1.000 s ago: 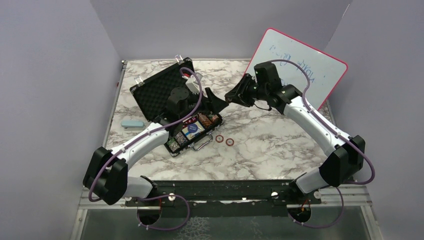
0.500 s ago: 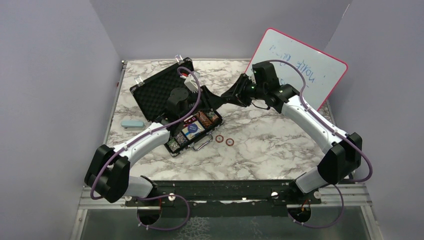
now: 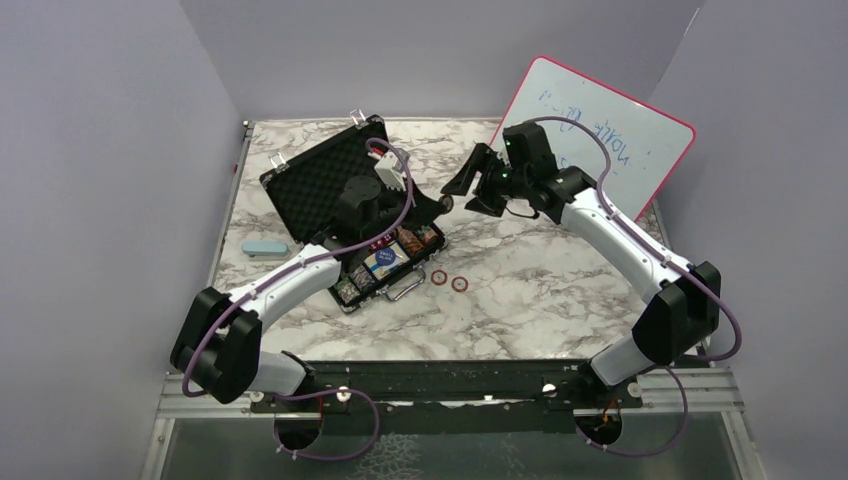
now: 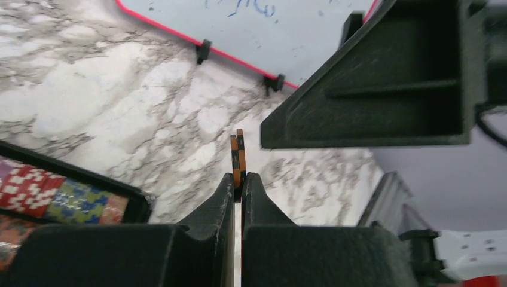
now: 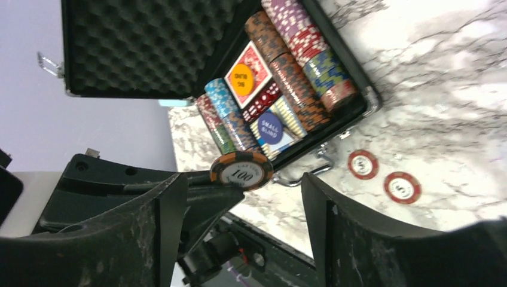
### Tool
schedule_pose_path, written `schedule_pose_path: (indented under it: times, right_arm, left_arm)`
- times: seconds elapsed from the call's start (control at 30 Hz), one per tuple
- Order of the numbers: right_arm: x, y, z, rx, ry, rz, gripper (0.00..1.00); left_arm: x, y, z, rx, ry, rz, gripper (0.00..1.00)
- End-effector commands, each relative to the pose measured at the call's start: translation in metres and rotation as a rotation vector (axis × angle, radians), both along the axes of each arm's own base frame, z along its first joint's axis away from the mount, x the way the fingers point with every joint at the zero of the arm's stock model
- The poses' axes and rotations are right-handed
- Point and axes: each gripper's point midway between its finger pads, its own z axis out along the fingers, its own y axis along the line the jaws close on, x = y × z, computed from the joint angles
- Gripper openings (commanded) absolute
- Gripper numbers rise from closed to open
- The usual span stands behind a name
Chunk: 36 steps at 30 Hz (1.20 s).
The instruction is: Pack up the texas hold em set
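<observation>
A: Left tool [image 4: 239,178]?
B: Clenched on two orange chips [image 4: 238,156], pinching them edge-on by the lower rim, well above the surface [image 3: 540,280]. Looks like a grip chosen for slotting the chips upright into a row.
A: And the right tool [image 5: 244,185]?
B: Released, spread wide to either side of those same chips, touching nothing. Sits just beside the left one, between case [image 3: 318,182] and whiteboard [image 3: 600,130]. Reads as a mid-air handover, probably meant to turn the chips onto their edges.
A: Where to with them?
B: Into the case, lying open at the left with the foam lid propped back. Already holds chip rows [image 5: 293,72], card decks [image 5: 256,60], dice [image 5: 266,98] and two round buttons [image 5: 270,127]. No gap discernible among the rows.
A: Anything left outside?
B: Two red chips [image 5: 363,164], flat on the surface near the handle [image 3: 405,291]. Not yet packed, and the lid not yet shut.
A: Risks?
B: Thin hold on a narrow rim; could twist or slip out on the way down. Best to back the right tool off first, then lower slowly over the case.
</observation>
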Motion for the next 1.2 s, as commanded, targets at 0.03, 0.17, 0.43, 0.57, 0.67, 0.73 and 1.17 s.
schedule_pose_path:
  times: [0.03, 0.17, 0.43, 0.57, 0.67, 0.73, 1.17]
  right_arm:
    - [0.020, -0.039, 0.005, -0.139, -0.088, -0.120, 0.74]
    - [0.021, -0.077, -0.005, -0.274, -0.111, -0.258, 0.74]
    - [0.005, -0.108, -0.035, -0.374, -0.080, -0.342, 0.73]
    - [0.000, -0.111, -0.046, -0.387, -0.061, -0.339, 0.72]
    - [0.000, -0.111, -0.050, -0.396, -0.054, -0.333, 0.71]
    - [0.001, -0.110, -0.052, -0.398, -0.050, -0.329, 0.71]
    - [0.003, -0.101, -0.058, -0.385, -0.033, -0.296, 0.71]
  left_arm:
    - [-0.007, 0.017, -0.026, 0.337, -0.126, -0.093, 0.00]
    - [-0.012, 0.031, -0.046, 0.551, -0.143, -0.192, 0.00]
    - [-0.019, 0.039, -0.081, 0.724, -0.084, -0.336, 0.00]
    - [-0.017, 0.043, -0.098, 0.795, -0.047, -0.370, 0.00]
    - [-0.015, 0.046, -0.110, 0.835, -0.013, -0.379, 0.00]
    - [-0.013, 0.046, -0.115, 0.846, 0.005, -0.374, 0.00]
    - [-0.009, 0.043, -0.137, 0.895, 0.080, -0.393, 0.00]
